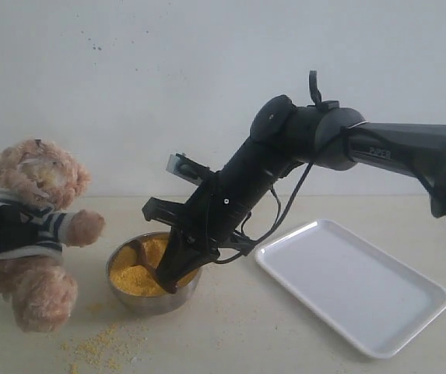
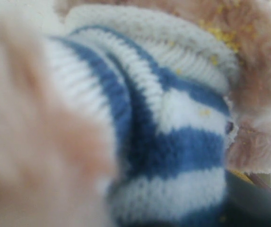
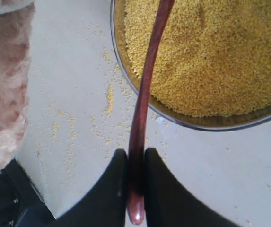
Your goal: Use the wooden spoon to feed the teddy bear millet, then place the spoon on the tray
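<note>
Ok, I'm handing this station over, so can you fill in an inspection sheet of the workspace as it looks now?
Surface: pale table, spilled grains near the teddy bear.
Job's things: teddy bear upright, left; millet in steel bowl; wooden spoon reaching into the bowl; tray bare, right.
Clutter: nothing seen besides the spill.
Grippers: right gripper shut on the spoon's handle; left gripper at the bear's shirt, grip unclear.
Cables: black cable loops beside the right arm.
Surroundings: plain white wall.
</note>
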`<move>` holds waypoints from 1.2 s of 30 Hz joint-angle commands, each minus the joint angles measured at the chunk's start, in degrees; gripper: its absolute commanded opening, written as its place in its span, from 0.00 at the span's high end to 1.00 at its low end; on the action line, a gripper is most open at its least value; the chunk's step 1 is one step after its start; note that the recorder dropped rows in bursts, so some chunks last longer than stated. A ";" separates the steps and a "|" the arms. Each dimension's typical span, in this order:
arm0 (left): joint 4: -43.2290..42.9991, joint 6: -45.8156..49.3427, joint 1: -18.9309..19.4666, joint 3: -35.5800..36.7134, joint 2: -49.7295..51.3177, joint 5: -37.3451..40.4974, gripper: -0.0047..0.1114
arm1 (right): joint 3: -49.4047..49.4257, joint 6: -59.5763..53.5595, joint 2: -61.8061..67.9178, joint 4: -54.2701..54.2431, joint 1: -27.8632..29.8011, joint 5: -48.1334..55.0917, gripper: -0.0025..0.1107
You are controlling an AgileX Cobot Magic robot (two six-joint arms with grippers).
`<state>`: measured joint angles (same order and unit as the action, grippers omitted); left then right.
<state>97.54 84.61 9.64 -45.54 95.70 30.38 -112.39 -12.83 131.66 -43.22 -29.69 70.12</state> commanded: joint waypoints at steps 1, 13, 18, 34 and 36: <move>0.12 0.24 0.07 0.20 0.11 1.16 0.93 | -0.23 -0.87 -0.13 -0.92 0.69 -0.16 0.98; -0.78 0.24 0.07 0.20 0.11 1.16 0.93 | -0.23 -2.49 -0.13 -1.92 1.86 -0.16 0.98; -1.42 -0.19 0.07 0.20 0.11 1.16 0.93 | -0.23 -3.08 -0.13 -2.91 2.37 -0.16 0.98; -6.05 -4.13 0.07 0.20 -1.98 1.16 0.93 | -0.23 -5.11 -0.13 -7.98 5.48 -0.16 0.98; -8.16 -5.85 0.07 0.20 -3.82 0.68 0.93 | -0.23 -5.11 -0.13 -8.36 6.03 -0.16 0.98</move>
<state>91.61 81.39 9.64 -45.54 94.66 30.50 -112.39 -17.38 131.66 -50.43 -24.70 69.88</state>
